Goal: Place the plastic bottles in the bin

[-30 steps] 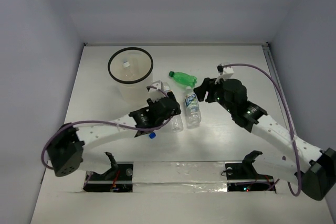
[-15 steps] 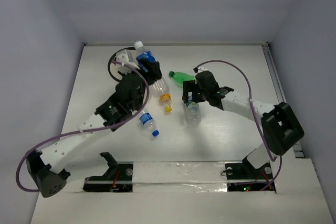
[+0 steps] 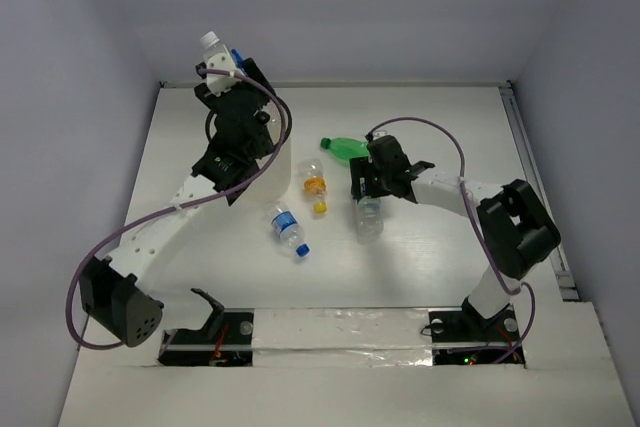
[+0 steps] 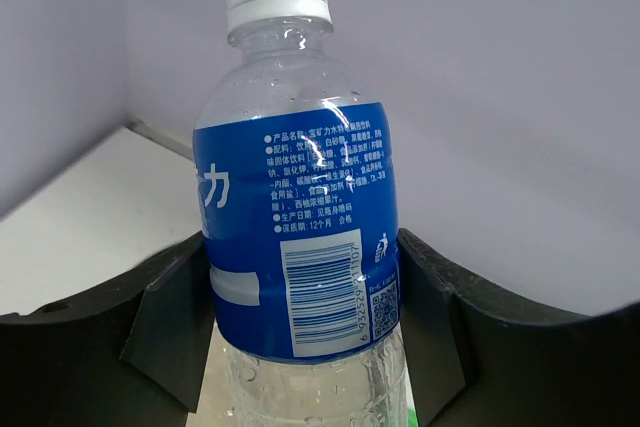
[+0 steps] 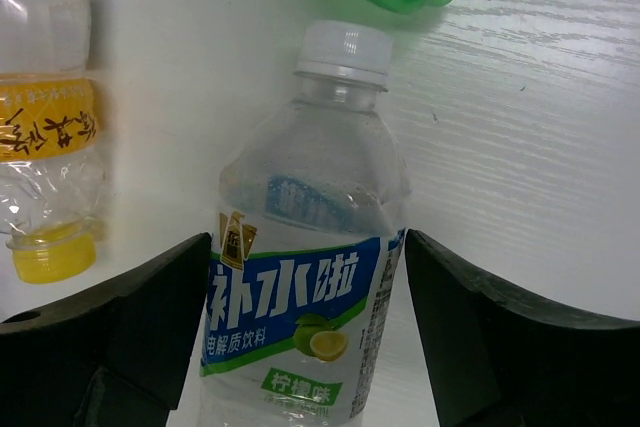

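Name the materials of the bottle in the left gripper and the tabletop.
Held bottle: clear glossy plastic, judging by highlights and see-through walls; blue printed film label. Tabletop: matte white, faint grain lines, probably painted or laminated wood.

A white, wood-grained table [image 3: 400, 267] is filling the middle of the top view. Pale grey-violet walls [image 3: 350, 7] are enclosing it at 9, 12 and 3 o'clock. A shiny strip of tape [image 3: 340, 319] is running along its 6 o'clock edge, and a metal rail [image 3: 521, 127] is lining its 3 o'clock edge.

Blue-labelled bottle [image 4: 300, 247] aloft, green bottle [image 3: 347, 148], yellow-capped bottle [image 3: 315, 185], blue-capped bottle [image 3: 288, 230] lying flat
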Controlling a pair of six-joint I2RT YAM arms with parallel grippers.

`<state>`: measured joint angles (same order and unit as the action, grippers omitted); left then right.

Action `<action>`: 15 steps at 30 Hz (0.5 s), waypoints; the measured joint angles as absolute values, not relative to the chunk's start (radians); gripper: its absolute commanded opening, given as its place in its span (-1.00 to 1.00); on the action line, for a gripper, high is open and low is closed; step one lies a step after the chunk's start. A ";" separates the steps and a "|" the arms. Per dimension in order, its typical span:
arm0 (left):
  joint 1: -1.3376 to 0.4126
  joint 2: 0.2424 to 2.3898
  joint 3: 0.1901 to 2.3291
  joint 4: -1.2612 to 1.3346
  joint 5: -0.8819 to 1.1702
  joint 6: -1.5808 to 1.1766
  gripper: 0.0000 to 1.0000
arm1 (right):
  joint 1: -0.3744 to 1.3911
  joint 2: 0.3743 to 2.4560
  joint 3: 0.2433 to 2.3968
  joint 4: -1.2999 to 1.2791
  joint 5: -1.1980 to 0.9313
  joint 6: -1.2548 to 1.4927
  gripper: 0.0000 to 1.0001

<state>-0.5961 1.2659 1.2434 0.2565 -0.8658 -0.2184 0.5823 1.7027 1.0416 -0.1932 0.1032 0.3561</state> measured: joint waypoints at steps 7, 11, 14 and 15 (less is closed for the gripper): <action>-0.594 1.327 1.108 0.525 -0.970 -0.009 -0.20 | 0.582 1.704 1.042 -0.183 0.096 0.353 0.21; -0.594 1.378 1.003 0.727 -1.005 0.113 -0.19 | 0.582 1.695 1.029 -0.165 0.090 0.356 0.09; -0.594 1.427 0.957 0.830 -1.019 0.191 -0.16 | 0.582 1.653 0.997 -0.164 0.082 0.361 0.02; -0.594 1.444 0.955 0.847 -1.023 0.205 -0.11 | 0.582 1.626 0.985 -0.165 0.081 0.363 0.00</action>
<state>-0.5938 1.4445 0.9546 0.8467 -1.0225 0.2047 0.5823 1.6264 0.9848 -0.1646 0.0811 0.3630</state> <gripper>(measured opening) 0.591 0.693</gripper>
